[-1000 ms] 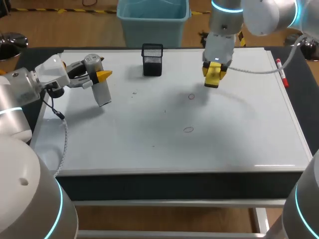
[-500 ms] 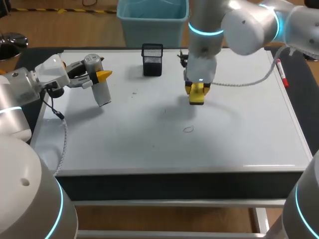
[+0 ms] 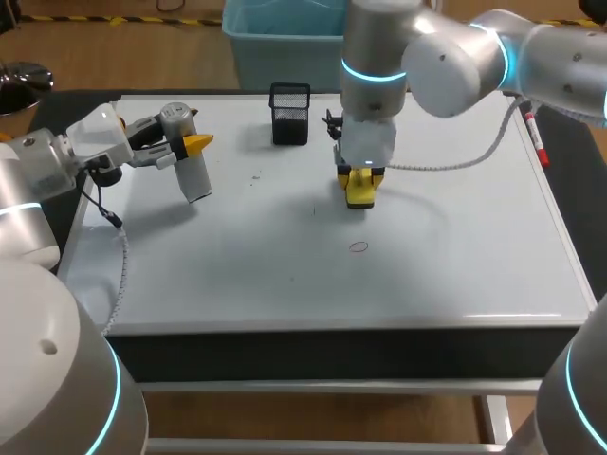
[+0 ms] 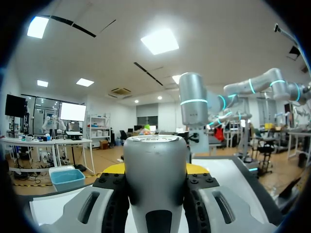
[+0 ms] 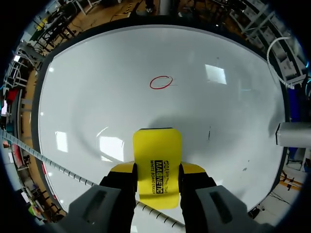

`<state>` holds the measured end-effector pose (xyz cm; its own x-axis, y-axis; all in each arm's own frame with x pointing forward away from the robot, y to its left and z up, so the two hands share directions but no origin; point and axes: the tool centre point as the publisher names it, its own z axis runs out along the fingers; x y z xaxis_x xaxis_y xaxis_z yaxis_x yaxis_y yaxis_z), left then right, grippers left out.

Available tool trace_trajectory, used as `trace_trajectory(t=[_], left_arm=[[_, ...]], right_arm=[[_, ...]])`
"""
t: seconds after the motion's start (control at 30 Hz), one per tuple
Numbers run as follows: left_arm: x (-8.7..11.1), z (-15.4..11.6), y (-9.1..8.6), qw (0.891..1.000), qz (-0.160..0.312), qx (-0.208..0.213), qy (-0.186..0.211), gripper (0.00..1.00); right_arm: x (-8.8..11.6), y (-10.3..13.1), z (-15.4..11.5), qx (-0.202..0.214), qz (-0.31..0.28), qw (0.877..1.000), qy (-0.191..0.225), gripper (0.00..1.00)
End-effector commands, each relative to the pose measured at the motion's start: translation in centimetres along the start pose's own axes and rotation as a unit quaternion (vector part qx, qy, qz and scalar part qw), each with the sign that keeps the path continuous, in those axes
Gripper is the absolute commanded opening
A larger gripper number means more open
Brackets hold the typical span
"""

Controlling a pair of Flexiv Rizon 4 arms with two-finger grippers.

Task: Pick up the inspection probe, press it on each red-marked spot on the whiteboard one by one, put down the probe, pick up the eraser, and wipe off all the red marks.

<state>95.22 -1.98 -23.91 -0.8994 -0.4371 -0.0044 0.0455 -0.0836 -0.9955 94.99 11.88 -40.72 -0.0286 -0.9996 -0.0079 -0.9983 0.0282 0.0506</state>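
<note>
On the whiteboard [image 3: 455, 265], my right gripper [image 3: 361, 180] is shut on the yellow eraser [image 3: 360, 191], which is down at the board's middle. One red ring mark [image 3: 358, 246] lies just nearer the front edge. In the right wrist view the eraser [image 5: 157, 165] sits between the fingers with the red ring [image 5: 161, 82] ahead of it. My left gripper [image 3: 194, 145] holds the grey-and-white inspection probe [image 3: 193, 173] at the board's left side, its tip down. The left wrist view shows the probe's grey body [image 4: 155, 179] clamped between the fingers.
A black mesh pen holder [image 3: 289, 113] stands at the back of the board. A red marker [image 3: 537, 137] lies along the right edge. A cable trails from the left gripper over the left edge, and another loops from the right wrist.
My right arm has carried the eraser left and forward, onto the spot where a red ring showed before; that ring is no longer visible. The left arm and probe have not moved.
</note>
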Motion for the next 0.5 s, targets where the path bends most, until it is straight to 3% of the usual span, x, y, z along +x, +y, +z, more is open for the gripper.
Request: trace_trajectory(t=[0.03,0.5], left_arm=[[0.0,0.1,0.0,1.000,0.001,0.001,-0.001,0.00],[0.0,0.1,0.0,1.000,0.001,0.001,-0.001,0.00]], right_arm=[[-0.3,-1.0,0.9,-0.009,-0.003,1.000,0.002,0.00],[0.6,-2.1,2.9,-0.026,0.001,1.000,0.012,0.00]])
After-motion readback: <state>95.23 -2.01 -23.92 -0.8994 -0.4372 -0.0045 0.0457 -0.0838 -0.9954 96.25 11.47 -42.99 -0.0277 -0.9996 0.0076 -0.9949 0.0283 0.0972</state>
